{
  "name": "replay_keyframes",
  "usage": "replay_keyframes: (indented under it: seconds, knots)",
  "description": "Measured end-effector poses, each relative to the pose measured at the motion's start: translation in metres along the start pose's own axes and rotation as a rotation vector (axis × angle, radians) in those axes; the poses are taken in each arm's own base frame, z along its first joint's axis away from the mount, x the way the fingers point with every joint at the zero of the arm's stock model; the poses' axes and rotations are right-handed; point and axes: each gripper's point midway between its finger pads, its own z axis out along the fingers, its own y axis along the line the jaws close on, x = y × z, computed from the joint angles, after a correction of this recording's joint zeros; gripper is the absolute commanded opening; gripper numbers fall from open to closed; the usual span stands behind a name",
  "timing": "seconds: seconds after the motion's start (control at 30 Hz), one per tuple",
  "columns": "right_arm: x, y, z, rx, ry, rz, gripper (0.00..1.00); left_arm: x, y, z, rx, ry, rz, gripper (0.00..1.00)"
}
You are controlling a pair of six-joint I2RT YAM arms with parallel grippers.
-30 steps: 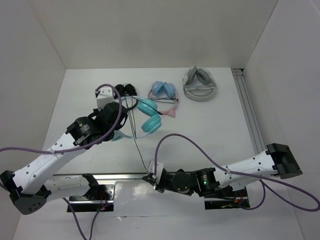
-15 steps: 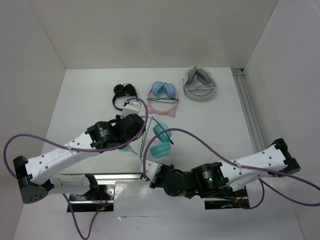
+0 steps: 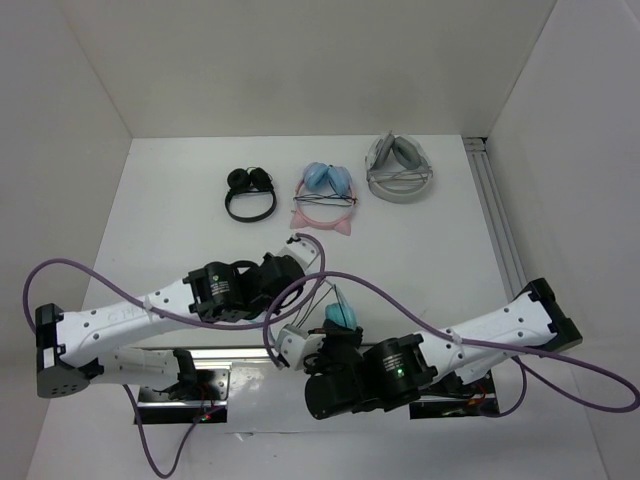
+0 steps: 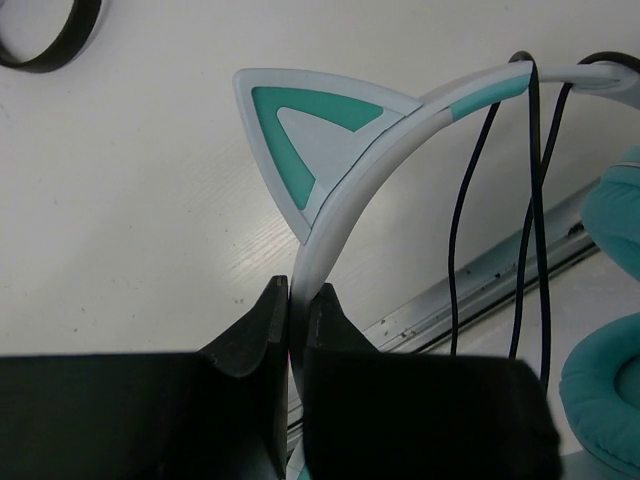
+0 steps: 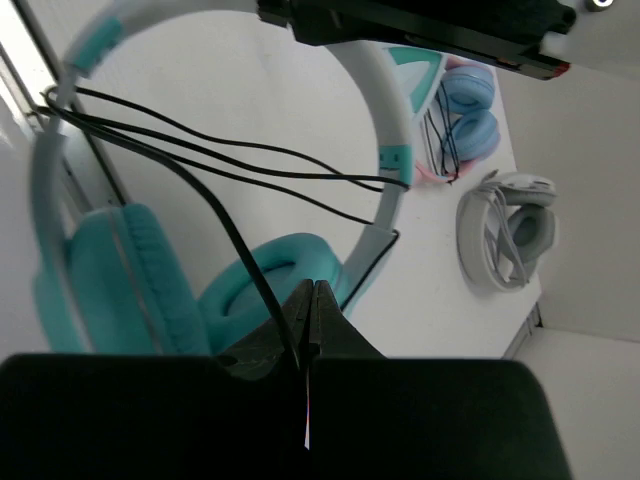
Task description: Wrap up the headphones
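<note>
Fingers (image 4: 255,330) of your left gripper (image 4: 297,298) are clamping the headphones (image 5: 110,270) by the headband (image 4: 350,185); those of the right gripper (image 5: 310,305) are pinching the black cable (image 5: 232,235). Overtensioning is risking dragging the headband free.

Most of headphones (image 3: 343,316) under L arm (image 3: 215,292) & R arm (image 3: 400,368), top view

headphones (image 3: 342,316) carried nearer, toward robot bases

- My left arm (image 3: 120,318): white links, black joints, purple cable (image 3: 58,262) looping at nine o'clock.
- My right arm (image 3: 500,325): same colours, green light (image 3: 399,369) at six o'clock.
- Left fingers (image 4: 255,340): plain black.
</note>
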Motion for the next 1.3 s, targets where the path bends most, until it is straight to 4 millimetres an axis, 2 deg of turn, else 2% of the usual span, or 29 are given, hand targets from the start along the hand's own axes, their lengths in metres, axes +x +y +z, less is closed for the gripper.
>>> replay_keyframes:
  seconds: [0.13,0.27,0.4,0.57,0.9,1.03,1.2,1.3]
  knots:
    - [0.009,-0.009,-0.003,0.048,0.023,-0.033,0.0,0.003,-0.011,-0.004,0.082,0.013,0.059,0.0]
    - [0.017,-0.019,-0.004,0.099,0.048,-0.066,0.0,0.003,-0.019,-0.017,0.18,-0.004,0.089,0.0]
    - [0.019,-0.027,-0.005,0.147,0.05,-0.077,0.01,0.002,-0.025,-0.031,0.262,-0.027,0.105,0.0]
    - [0.023,-0.033,-0.007,0.18,0.044,-0.078,0.01,0.0,-0.031,-0.036,0.305,-0.019,0.129,0.0]
    - [0.024,-0.042,-0.009,0.229,0.033,-0.072,0.13,0.0,-0.044,-0.041,0.376,-0.004,0.179,0.0]
    - [0.028,-0.045,-0.009,0.239,0.033,-0.074,0.2,0.005,-0.043,-0.047,0.391,0.018,0.199,0.0]
    - [0.035,-0.048,-0.011,0.239,0.032,-0.07,0.2,0.0,-0.038,-0.06,0.402,0.017,0.218,0.0]
    - [0.04,-0.049,-0.01,0.24,0.036,-0.073,0.27,-0.004,-0.036,-0.066,0.407,0.008,0.219,0.0]
